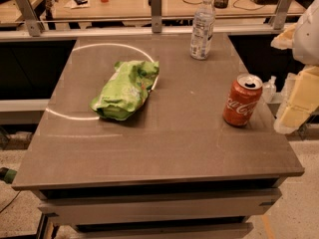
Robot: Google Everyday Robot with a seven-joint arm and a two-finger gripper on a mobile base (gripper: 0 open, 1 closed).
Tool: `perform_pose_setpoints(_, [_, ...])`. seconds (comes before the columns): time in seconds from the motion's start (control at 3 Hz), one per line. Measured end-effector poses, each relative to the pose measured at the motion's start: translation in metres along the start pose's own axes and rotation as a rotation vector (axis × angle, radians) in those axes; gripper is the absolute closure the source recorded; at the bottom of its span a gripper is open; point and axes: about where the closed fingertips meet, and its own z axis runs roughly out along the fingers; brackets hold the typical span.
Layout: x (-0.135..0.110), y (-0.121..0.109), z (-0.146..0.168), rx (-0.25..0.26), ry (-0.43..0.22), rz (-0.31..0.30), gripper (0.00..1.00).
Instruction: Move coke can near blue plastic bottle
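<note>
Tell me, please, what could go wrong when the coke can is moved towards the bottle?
The coke can stands near the right edge of the table, with the end effector just beyond that edge beside it; a clumsy approach might tip it.
The can's top looks opened, so tilting might spill any contents.
The blue plastic bottle is tall and near the far edge; placing the can too close might topple it.

gripper (297, 103) at right edge, near coke can (242, 100): blurred, cut off by frame. small bottle (269, 89) between them indistinct.
</note>
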Motion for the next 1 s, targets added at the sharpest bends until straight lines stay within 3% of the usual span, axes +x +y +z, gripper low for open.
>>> perform_pose_setpoints(0.33, [0.0, 0.0, 0.0, 0.0, 0.0, 0.0, 0.0])
perform_pose_setpoints(0.67, [0.01, -0.003, 0.0, -0.013, -0.074, 0.072, 0.0])
perform_pose_setpoints(1.0, [0.043, -0.001, 0.009, 0.002, -0.22, 0.208, 0.0])
